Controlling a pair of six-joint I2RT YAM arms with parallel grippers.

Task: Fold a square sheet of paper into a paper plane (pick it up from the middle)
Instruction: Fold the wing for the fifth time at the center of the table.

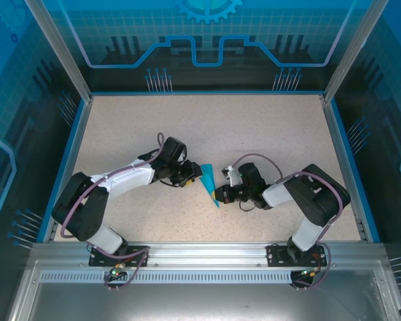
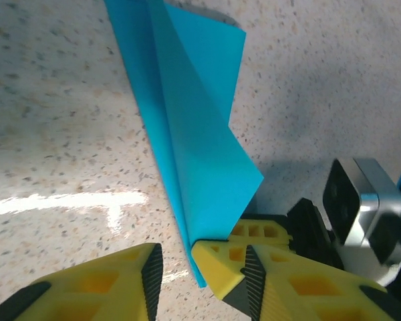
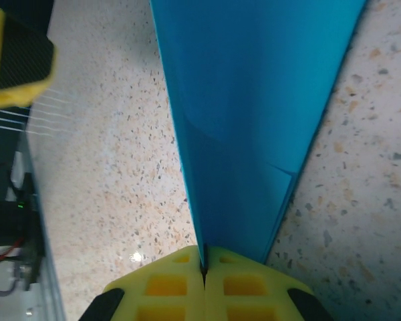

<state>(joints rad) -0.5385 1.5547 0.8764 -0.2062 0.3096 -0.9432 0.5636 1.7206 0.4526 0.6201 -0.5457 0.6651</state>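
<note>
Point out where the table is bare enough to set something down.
The whole far half of the table, between the back wall and both arms, is bare. A smaller bare patch lies near the front rail, between the two arm bases. The middle is crowded: the left tool and right tool meet at the blue paper.

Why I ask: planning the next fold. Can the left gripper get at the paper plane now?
Likely yes: the left gripper, jaws open, is above and just left of the paper plane beside the shut right gripper.
</note>
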